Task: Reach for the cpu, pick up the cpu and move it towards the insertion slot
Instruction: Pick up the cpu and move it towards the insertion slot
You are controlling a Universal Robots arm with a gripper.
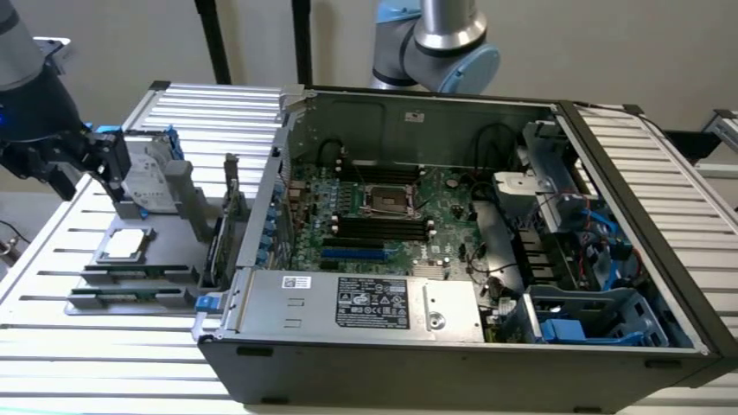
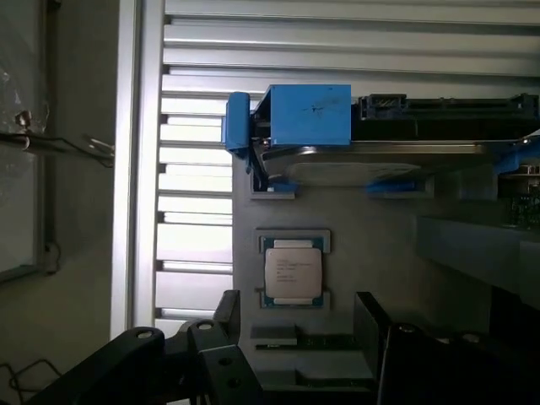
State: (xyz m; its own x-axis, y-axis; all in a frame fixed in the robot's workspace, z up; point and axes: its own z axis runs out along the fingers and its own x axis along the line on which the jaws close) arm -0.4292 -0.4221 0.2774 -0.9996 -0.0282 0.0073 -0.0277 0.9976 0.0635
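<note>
We see the gripper (image 1: 89, 192) at the exterior view's left, hanging above the slatted metal table (image 1: 104, 346) and clear of everything beneath it. Its jaws are spread wide and hold nothing. In the wrist view the two dark fingers (image 2: 226, 314) stand well apart, with a gap wider than the chip, and the gripper (image 2: 299, 325) is aimed down at the grey fixture (image 2: 354, 236).

The cpu (image 2: 293, 274) lies flat in a shallow seat on that fixture, silver top up, with printed lettering too small for us to read. In the wrist view it lines up with the gap between the fingers, just beyond their tips and touching neither. In the exterior view the cpu (image 1: 124, 245) rests on the fixture (image 1: 162, 259) below the gripper and a little to the exterior view's right of it, with open air between them.

Just behind the chip, the hard drive (image 1: 148, 169) stands upright in its blue frame (image 2: 308, 114), close to the gripper's nearer finger.

The insertion slot (image 1: 390, 201) is well apart from both, inside the open computer case (image 1: 461, 346) on the green motherboard (image 1: 444, 203). Its silver frame surrounds a dark centre, and long black memory slots (image 1: 381, 226) run just beside it.
</note>
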